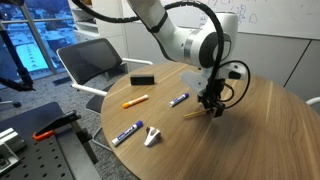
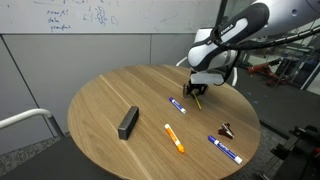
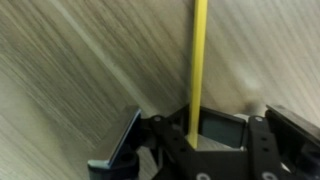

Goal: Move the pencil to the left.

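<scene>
The pencil [image 3: 200,60] is seen between the closed jaws of the gripper [image 3: 203,118], clamped by both. It is shown long, thin and yellow.

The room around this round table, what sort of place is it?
Probably an office or meeting room: a whiteboard with writing on the wall, an office chair beside the round wooden table, and a big window.
</scene>
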Robot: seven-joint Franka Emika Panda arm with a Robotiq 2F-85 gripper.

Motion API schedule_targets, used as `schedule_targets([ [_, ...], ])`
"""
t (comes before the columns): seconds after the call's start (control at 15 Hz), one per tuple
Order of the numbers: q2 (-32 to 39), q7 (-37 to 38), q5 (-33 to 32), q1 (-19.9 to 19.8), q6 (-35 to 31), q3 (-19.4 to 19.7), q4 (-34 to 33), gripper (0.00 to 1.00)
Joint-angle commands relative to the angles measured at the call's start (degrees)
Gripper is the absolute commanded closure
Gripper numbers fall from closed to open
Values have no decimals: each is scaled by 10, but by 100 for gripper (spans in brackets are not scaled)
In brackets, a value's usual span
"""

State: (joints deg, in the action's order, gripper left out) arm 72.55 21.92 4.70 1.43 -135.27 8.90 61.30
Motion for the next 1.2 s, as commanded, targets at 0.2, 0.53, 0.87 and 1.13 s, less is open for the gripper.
schedule_targets([
  [0.2, 9, 8, -6, 5, -24, 11, 5, 75],
  [0.53, -32, 18, -7, 17, -22, 24, 45, 46],
  [0.87, -161, -21, -5, 18, 54, 24, 149, 10],
  [1.13, -138, -9, -13, 4, 53, 12, 110, 10],
])
